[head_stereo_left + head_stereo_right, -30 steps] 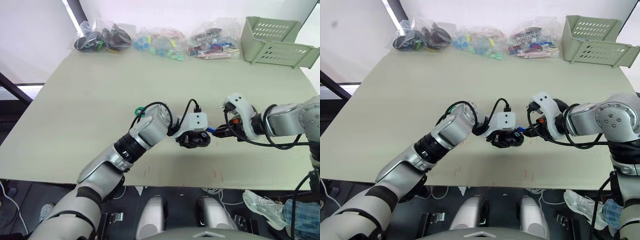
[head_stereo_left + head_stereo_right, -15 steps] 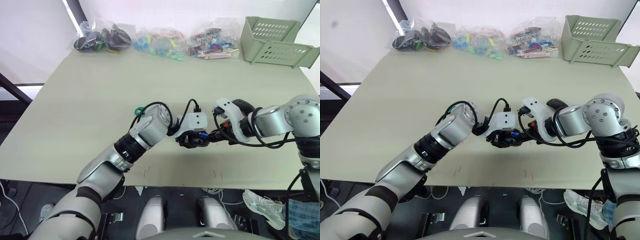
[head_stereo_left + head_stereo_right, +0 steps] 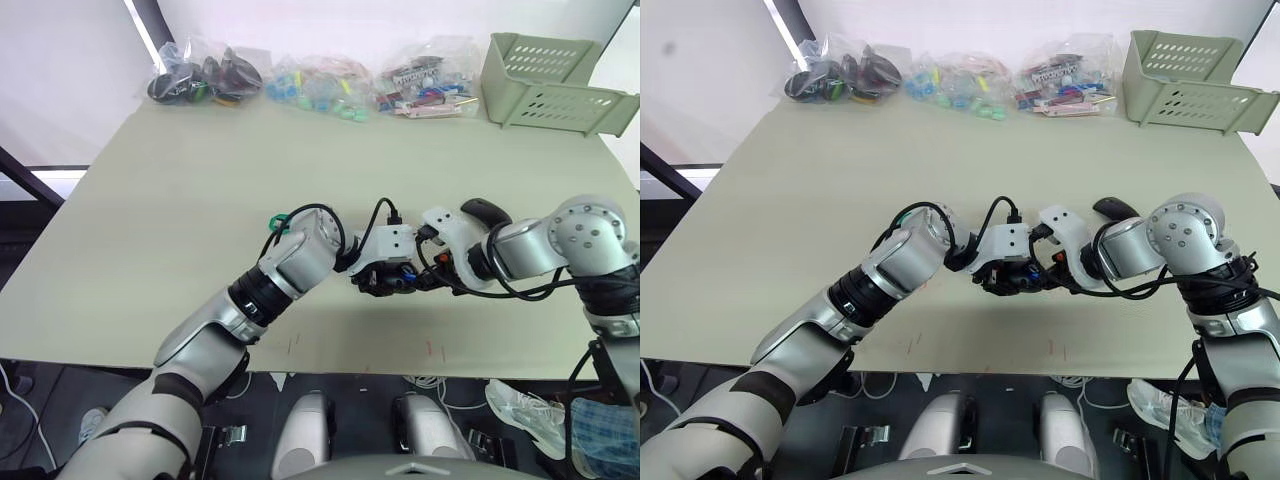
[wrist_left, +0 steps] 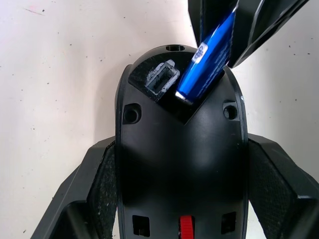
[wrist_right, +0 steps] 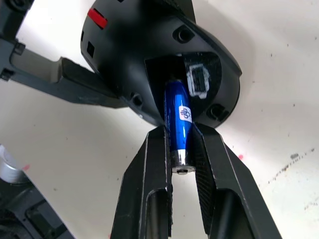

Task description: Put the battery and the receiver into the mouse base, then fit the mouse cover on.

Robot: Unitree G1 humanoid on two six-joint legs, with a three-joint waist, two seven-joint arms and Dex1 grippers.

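right wrist view: right hand (image 5: 183,149) pinches blue battery (image 5: 178,124) angled into mouse base (image 5: 149,55); left hand (image 4: 180,189) clamps base.

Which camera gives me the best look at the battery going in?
The right wrist view: the battery lies lengthwise between the right pincer fingers, its front end in the mouse base. The left wrist view shows that end entering; the head views show a blue speck.

Green basket (image 3: 556,82), prob. parts bags (image 3: 318,85).
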